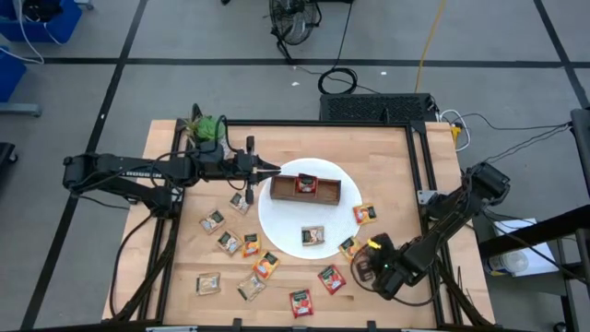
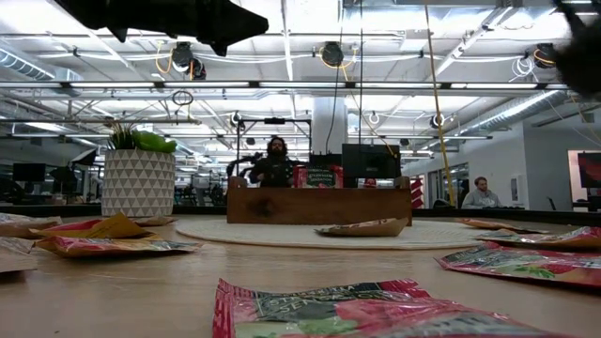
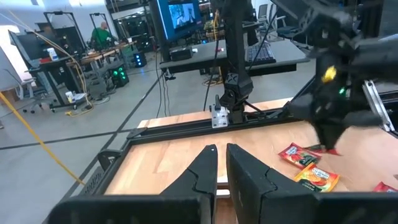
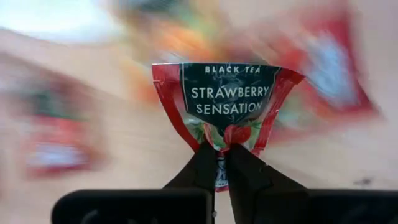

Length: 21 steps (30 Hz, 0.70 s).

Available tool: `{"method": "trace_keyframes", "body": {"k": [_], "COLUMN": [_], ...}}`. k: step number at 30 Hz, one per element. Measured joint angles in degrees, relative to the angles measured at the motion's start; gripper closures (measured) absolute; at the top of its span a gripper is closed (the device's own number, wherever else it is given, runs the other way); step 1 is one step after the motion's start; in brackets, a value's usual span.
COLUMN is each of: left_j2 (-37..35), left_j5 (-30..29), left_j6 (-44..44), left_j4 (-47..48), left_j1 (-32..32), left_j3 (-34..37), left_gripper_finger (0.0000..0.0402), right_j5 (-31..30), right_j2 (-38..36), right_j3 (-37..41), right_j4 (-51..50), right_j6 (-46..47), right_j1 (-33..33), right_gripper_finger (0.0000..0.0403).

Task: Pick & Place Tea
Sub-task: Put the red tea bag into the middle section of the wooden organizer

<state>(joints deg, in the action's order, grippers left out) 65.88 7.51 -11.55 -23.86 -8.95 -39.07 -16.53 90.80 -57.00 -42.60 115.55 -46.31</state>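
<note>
My right gripper [image 1: 361, 269] hangs near the table's front right, shut on a red tea sachet [image 4: 227, 99] printed "Strawberry Sensation". Several more tea sachets lie flat on the wood, among them a red one [image 1: 332, 278], an orange one [image 1: 266, 266] and a pale one [image 1: 209, 284]. One sachet [image 1: 313, 235] lies on the white plate [image 1: 277, 231]. Another [image 1: 305, 185] sits in the wooden tray [image 1: 327, 194] on that plate. My left gripper [image 1: 277, 171] stays level above the tray's left end, slightly open and holding nothing. My right gripper pinches the middle of one edge of the red sachet [image 4: 233, 134] between its two fingertips [image 4: 205, 165]. The foil puckers inward at the pinch. The sachet stands out beyond the fingertips with its printed face toward the wrist camera, and the fingers point steeply down.
A potted plant [image 1: 205, 129] stands at the table's far left corner. A black frame rail [image 1: 419, 175] runs along the right side. In the low view, sachets [image 2: 376, 310] lie close to the front edge. People sit in the room beyond the table.
</note>
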Motion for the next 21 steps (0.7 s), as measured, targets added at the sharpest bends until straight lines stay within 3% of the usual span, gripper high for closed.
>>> {"method": "trace_keyframes", "body": {"k": [6,10,13,21], "left_j2": [0.00,0.01,0.00,0.01], "left_j5": [0.00,0.00,0.00,0.00], "left_j6": [0.01,0.00,0.02,-0.14], "left_j4": [0.00,0.00,-0.11,-0.26], "left_j1": [0.00,-0.02,-0.02,-0.02], "left_j3": [0.00,0.00,0.00,0.00], "left_gripper_finger": [0.0360,0.0360,0.0360,0.0360], "right_j5": [-15.79,-22.34,-27.14,-26.93], "right_j2": [-0.48,-0.57,-0.58,-0.60], "right_j3": [-1.55,0.14,3.26,16.78], "right_j4": [2.58,6.31,14.43,49.04], "right_j6": [-22.91,-39.43,-51.87,-81.38], "right_j1": [5.05,10.35,14.64,26.85], "right_gripper_finger": [0.0394,0.0395,0.0393,0.0392]}}
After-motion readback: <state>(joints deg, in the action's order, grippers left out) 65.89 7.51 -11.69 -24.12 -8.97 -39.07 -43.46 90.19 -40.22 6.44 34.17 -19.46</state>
